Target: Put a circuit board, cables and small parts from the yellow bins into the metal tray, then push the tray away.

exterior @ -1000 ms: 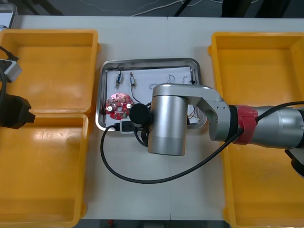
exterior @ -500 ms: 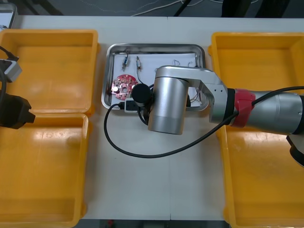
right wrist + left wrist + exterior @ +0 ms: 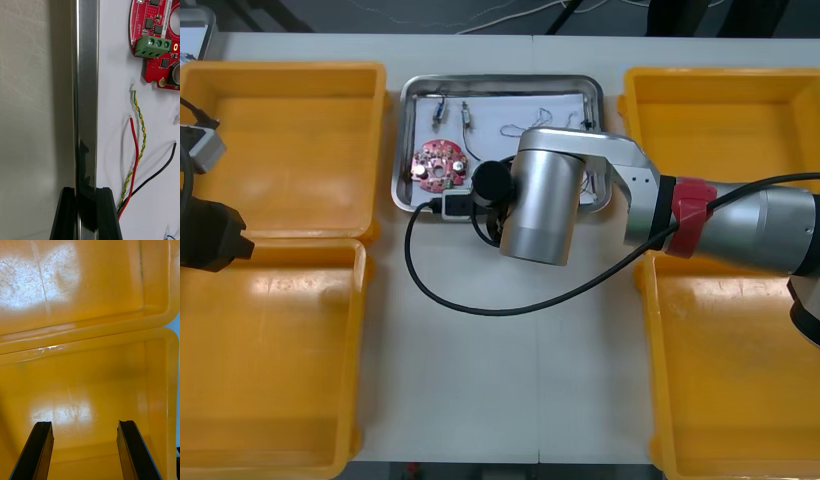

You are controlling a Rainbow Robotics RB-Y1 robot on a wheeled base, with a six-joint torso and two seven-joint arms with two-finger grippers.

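- The light table fills the lower centre of the front view, with yellow bins down both sides.
- At the left edge, your left gripper hangs over a bin — fingers wide apart, holding nothing.
- From above, the right arm's wrist covers its claw. The wrist camera gives you the right gripper pinched onto the rim of the metal tray, upper centre.
- Inside the tray lie the circuit board, small metal parts beyond it, and the cables — partly under the arm.
- The dark floor past the far edge is cut off.
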